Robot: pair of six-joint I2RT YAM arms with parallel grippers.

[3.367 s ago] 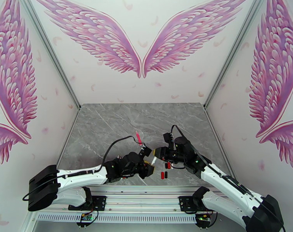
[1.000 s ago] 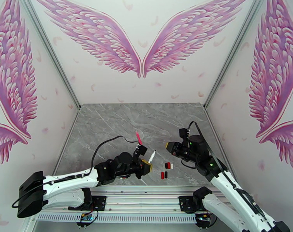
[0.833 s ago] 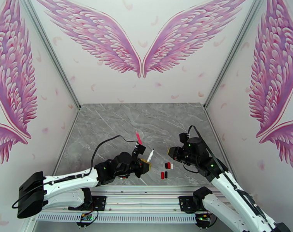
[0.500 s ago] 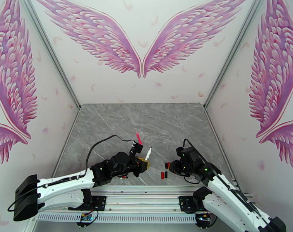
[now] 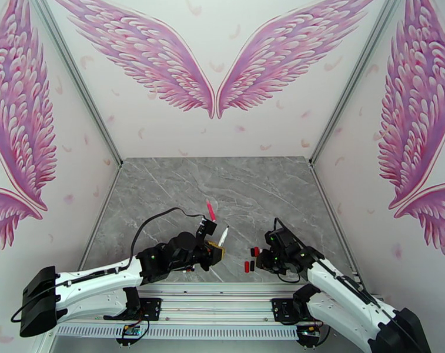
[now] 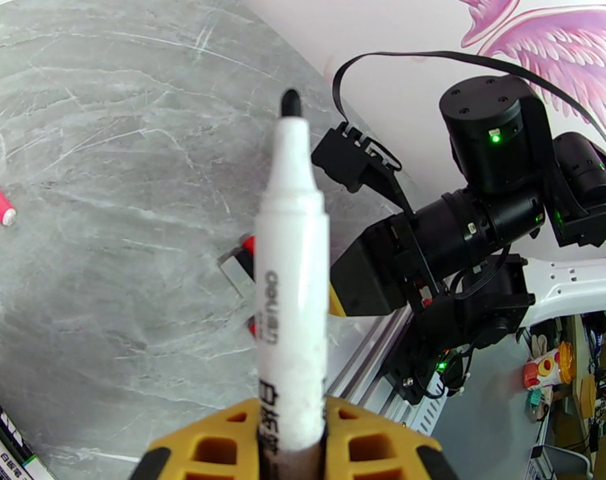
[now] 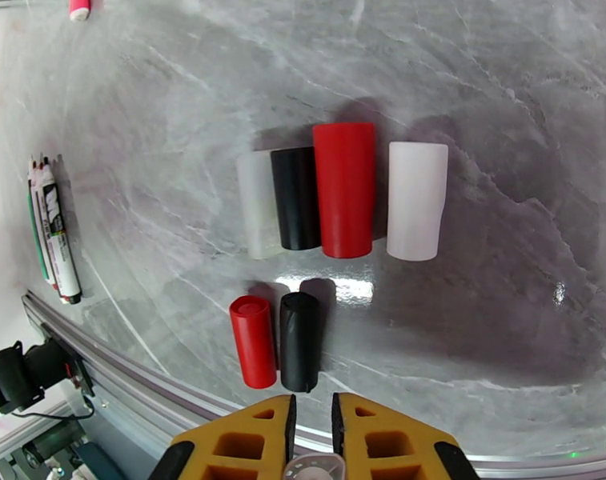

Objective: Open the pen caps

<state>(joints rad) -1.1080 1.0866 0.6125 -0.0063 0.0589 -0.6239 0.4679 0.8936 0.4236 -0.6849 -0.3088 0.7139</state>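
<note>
Pen (image 6: 290,258), uncapped with black tip up, is gripped upright by the left gripper (image 6: 290,418). Right gripper (image 7: 313,406), closed on what seems a pale cap (image 7: 312,467), is held low over the pen caps (image 7: 344,190) grouped on the table (image 7: 503,314), probably to add it.
</note>
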